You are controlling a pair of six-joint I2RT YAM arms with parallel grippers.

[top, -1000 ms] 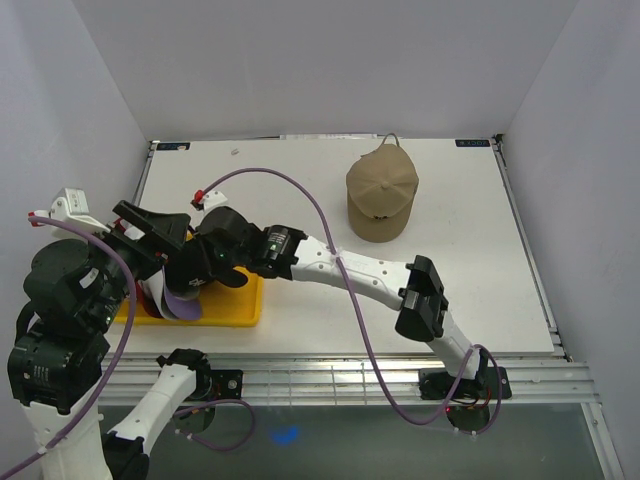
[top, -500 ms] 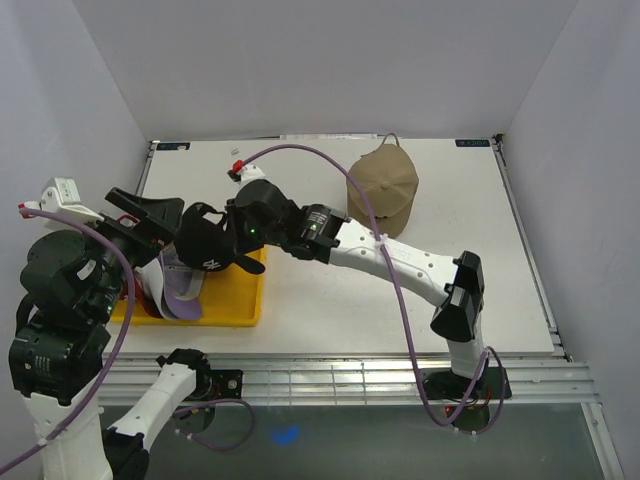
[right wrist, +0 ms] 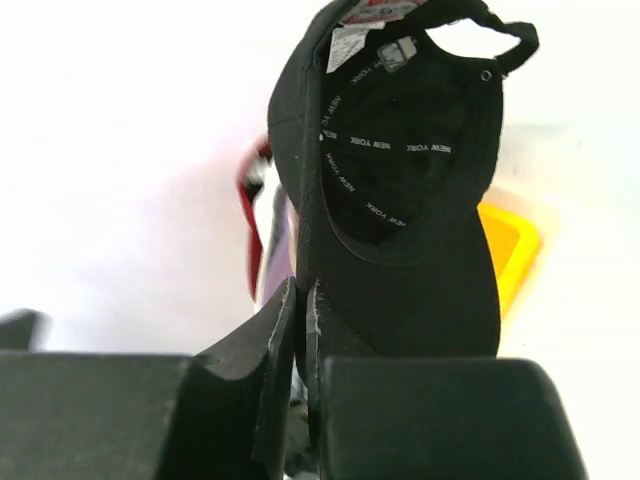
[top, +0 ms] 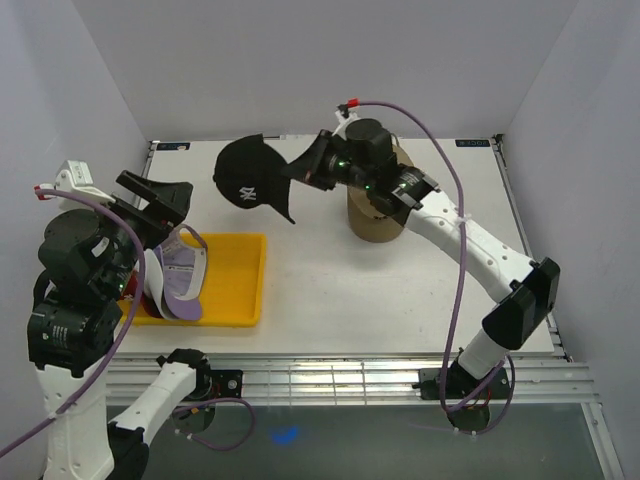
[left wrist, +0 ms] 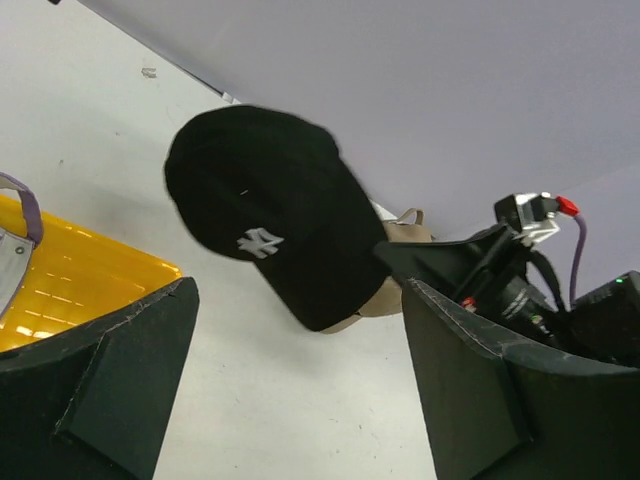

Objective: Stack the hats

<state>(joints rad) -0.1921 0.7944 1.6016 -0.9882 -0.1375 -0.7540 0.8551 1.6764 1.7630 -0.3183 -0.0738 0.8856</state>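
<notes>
The black cap (top: pixel 250 178), with a white NY logo on its front, hangs in the air above the far part of the desk (top: pixel 330 290), touching nothing below it. It is tipped on its side so that the crown faces left and the brim runs toward the right arm. The right gripper (top: pixel 298 172) is clamped on that brim, its two fingers pressed together with the fabric edge between them. In the right wrist view the inside of the cap shows, with its seam tape printed NEW YORK and the strap at the back. Just right of the carried cap, and partly hidden behind the right arm, the tan cap (top: pixel 375 225) sits on the desk with its brim toward the near side. The two caps are apart. At the near left lies the yellow tray (top: pixel 238 280), and a white cap with a purple brim (top: pixel 180 285) stands on edge against its left end. Beyond the black cap, the right wrist view also catches a red curved edge (right wrist: pixel 248 200) beside a purple patch, too blurred to tell more. The left gripper (top: pixel 160 205) hovers over the left end of the tray with its fingers spread wide and nothing between them, pointing toward the black cap.
</notes>
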